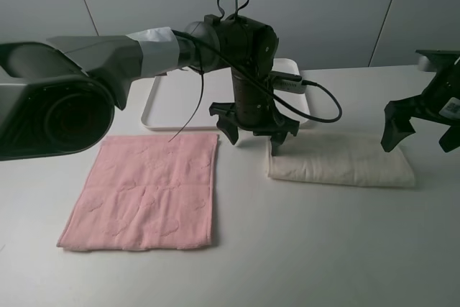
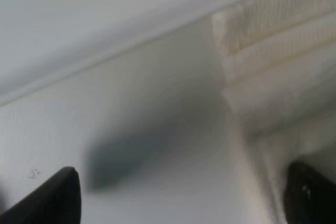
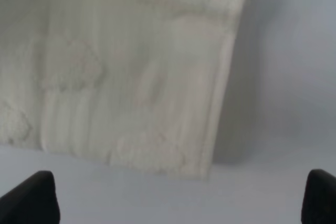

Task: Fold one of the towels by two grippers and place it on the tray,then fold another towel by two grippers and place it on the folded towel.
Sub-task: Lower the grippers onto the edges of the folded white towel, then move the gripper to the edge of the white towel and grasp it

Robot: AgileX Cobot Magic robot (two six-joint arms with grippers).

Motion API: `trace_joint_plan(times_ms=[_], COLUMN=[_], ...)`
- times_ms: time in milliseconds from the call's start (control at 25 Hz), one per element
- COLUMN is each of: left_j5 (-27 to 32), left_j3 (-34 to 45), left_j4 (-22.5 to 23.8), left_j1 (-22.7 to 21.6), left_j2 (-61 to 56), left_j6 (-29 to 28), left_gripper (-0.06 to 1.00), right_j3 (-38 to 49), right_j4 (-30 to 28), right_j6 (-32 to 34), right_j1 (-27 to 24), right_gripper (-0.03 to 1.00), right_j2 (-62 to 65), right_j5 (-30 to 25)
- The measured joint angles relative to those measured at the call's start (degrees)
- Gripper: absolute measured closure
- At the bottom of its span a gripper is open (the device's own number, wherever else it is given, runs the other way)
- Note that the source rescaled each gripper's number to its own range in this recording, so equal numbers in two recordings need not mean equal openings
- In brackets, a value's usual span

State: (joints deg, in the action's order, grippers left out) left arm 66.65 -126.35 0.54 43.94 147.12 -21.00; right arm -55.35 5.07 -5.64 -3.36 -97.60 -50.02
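cream towel (image 1: 341,159) lies folded right of the table's (image 1: 323,249) middle, just off the tray (image 1: 169,106), likely soft and floppy, so i'd pinch both short ends, where the jaws hover spread and empty.

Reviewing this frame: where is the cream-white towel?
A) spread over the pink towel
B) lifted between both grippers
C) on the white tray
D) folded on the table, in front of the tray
D: the cream-white towel lies folded on the table, nearer the camera than the tray and apart from the pink towel, with the left gripper and right gripper open over its ends.
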Motion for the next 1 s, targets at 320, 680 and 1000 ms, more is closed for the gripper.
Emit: trace_joint_plan(times_ms=[320,680,1000], left_j5=[0.76,1.33,1.38], left_j3=[-0.09,-0.58,-0.58], left_j4=[0.0,0.0,0.0], left_j1=[0.0,0.0,0.0], left_j2=[0.72,1.01,1.01], left_j6=[0.0,-0.04,-0.04], left_gripper=[-0.06,-0.06,-0.06], right_j3=[-0.16,-0.25,-0.28], right_j4=[0.0,-5.92,-5.99], right_j6=[0.24,2.63,3.31], right_j1=[0.0,-0.09,-3.39], right_gripper=[-0.03,-0.03,0.03], right_j2=[-3.63,-4.01,-5.64], right_j5=[0.95,6.51,7.76])
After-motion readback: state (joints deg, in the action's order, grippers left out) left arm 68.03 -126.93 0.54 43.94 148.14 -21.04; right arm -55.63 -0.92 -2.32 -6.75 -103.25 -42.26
